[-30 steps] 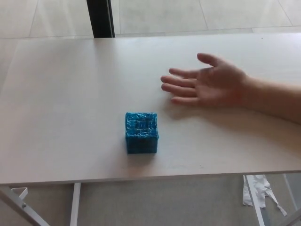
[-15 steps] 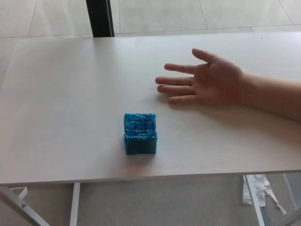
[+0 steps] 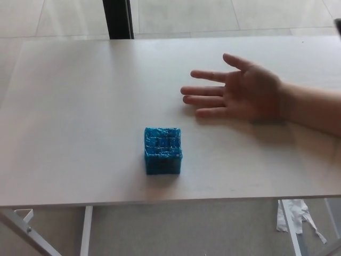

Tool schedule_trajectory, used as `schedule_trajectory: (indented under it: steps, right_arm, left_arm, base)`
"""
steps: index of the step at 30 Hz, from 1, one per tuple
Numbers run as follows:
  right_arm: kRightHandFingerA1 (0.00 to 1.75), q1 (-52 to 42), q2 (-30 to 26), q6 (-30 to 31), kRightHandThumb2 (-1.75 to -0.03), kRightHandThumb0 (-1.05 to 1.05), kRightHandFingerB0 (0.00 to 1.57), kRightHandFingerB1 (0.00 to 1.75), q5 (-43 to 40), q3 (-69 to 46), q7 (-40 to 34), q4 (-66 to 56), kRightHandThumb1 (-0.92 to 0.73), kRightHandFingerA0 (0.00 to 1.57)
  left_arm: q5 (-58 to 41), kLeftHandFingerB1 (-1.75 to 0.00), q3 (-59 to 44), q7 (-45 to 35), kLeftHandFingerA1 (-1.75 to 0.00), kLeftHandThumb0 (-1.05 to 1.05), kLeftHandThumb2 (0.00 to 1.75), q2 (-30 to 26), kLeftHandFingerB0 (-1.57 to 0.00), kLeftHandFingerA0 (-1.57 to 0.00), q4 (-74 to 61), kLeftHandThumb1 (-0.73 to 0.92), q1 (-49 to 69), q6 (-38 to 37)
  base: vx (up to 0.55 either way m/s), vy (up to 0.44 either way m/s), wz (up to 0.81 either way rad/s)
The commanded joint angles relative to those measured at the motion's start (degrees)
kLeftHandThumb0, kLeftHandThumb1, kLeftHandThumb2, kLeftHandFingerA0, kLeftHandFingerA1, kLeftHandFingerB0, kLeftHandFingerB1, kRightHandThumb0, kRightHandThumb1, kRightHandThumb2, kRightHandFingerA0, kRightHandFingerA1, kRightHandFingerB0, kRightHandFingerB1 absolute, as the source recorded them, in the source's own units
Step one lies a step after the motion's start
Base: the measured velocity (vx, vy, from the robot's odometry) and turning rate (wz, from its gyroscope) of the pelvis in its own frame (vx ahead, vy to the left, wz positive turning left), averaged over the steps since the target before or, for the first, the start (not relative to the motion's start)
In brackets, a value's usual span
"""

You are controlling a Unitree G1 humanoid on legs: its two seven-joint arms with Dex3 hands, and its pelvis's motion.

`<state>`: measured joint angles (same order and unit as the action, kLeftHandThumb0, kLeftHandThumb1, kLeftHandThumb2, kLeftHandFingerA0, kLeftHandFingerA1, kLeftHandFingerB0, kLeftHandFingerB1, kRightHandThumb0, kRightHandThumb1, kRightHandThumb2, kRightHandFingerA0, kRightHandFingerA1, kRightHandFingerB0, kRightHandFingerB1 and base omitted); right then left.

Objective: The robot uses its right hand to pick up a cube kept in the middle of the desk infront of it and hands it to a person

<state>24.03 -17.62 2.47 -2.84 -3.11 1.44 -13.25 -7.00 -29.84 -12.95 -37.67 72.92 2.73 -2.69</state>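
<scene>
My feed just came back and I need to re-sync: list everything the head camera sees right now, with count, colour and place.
cube: one, blue, on the desk near its front edge, roughly centre, apart from the person's hand
desk: one, pale whitish top, fills most of the view; light metal legs show below its front edge
dark post: one, black, upright behind the desk's far edge, left of centre
white scrap: one, white, on the floor under the desk's right front corner
floor: pale tiles behind, greyish in front
person's hand: one, palm up, fingers spread, over the desk's right half, forearm entering from the right
robot hands: neither in view
</scene>
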Motion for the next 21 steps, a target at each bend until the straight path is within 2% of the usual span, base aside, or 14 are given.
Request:
schedule_trajectory:
  steps: [1, 7, 8, 9, 10, 16, 21]
  right_arm:
    - [0.48, 9.8, 1.2, 14.1, -0.6, -0.82, 0.2, 0.32, 13.9, 20.3, 8.3, 4.6, -0.62, 0.17]
    - [0.56, 10.9, 2.3, 15.2, -0.59, -0.77, 0.22, 0.32, 16.2, 26.3, 8.2, 9.3, -0.6, 0.19]
    - [0.7, 11.1, 2.6, 13.9, -0.59, -0.78, 0.24, 0.33, 16.8, 27.1, 7.3, 11.0, -0.59, 0.26]
    - [0.52, 11.9, 2.6, 12.6, -0.59, -0.79, 0.25, 0.31, 18.9, 29.7, 7.3, 15.1, -0.61, 0.24]
    - [0.5, 12.5, 2.3, 12.8, -0.6, -0.8, 0.24, 0.31, 19.5, 30.7, 7.8, 16.1, -0.63, 0.2]
    - [0.54, 13.9, 2.5, 12.5, -0.59, -0.77, 0.24, 0.33, 21.4, 34.2, 7.5, 20.3, -0.61, 0.23]
    - [0.55, 14.2, 3.3, 11.3, -0.6, -0.8, 0.28, 0.35, 23.4, 36.7, 6.8, 23.2, -0.63, 0.27]
  left_arm:
    - [-0.9, -0.41, 0.5, -0.3, -0.64, -0.59, 0.59, -0.6, -0.49, -0.68, 0.3, 0.65, 0.3, -0.3]
    - [-1.0, -0.41, 0.6, -0.6, -0.62, -0.59, 0.59, -0.5, -0.49, -0.67, 0.4, 0.64, 0.2, -0.5]
    - [-1.0, -0.41, 0.7, -0.7, -0.61, -0.59, 0.6, -0.5, -0.47, -0.64, 0.2, 0.64, 0.3, -0.4]
    - [-0.2, -0.4, 1.4, -0.4, -0.59, -0.59, 0.6, -0.7, -0.47, -0.62, 0.4, 0.66, 0.2, -0.3]
    - [0.1, -0.4, 1.7, -0.2, -0.59, -0.6, 0.6, -0.6, -0.47, -0.61, 0.4, 0.66, 0.3, -0.5]
    - [-0.1, -0.41, 2.3, -0.3, -0.63, -0.62, 0.59, -1.0, -0.51, -0.66, 0.7, 0.65, 0.2, -1.1]
    - [-0.5, -0.4, 2.5, -0.6, -0.6, -0.6, 0.59, -1.1, -0.47, -0.64, 0.3, 0.65, 0.1, -0.8]
  base:
    - [0.0, 0.0, 0.0]
    - [0.0, 0.0, 0.0]
    - [0.0, 0.0, 0.0]
    - [0.0, 0.0, 0.0]
    - [0.0, 0.0, 0.0]
    - [0.0, 0.0, 0.0]
    - [0.0, 0.0, 0.0]
